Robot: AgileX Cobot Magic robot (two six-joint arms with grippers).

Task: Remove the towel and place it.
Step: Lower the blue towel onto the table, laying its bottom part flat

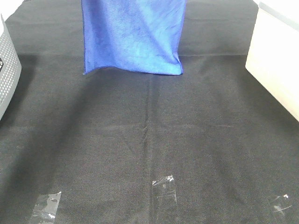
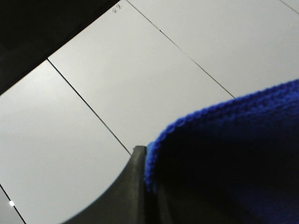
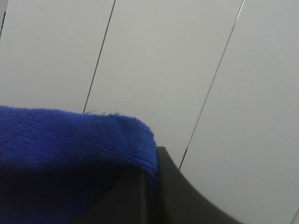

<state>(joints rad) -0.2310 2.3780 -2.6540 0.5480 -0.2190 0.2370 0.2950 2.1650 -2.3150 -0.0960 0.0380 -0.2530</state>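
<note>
Tape scraps (image 1: 164,184) on cloth (image 1: 140,135); basket (image 1: 7,70), box (image 1: 275,60) contents unseen. Left gripper (image 2: 148,186), right gripper (image 3: 152,184) each pinch hanging towel (image 1: 133,37).

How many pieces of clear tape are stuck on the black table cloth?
3, all on the black cloth along the near edge of the high view: left tape piece, middle tape piece, right tape piece. The towel may hide others.

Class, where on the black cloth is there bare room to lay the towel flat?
Bare: the wide middle of the black cloth, between the grey basket at left and the white box at right, from the towel to the tape bits. Crowded: only the side edges.
</note>
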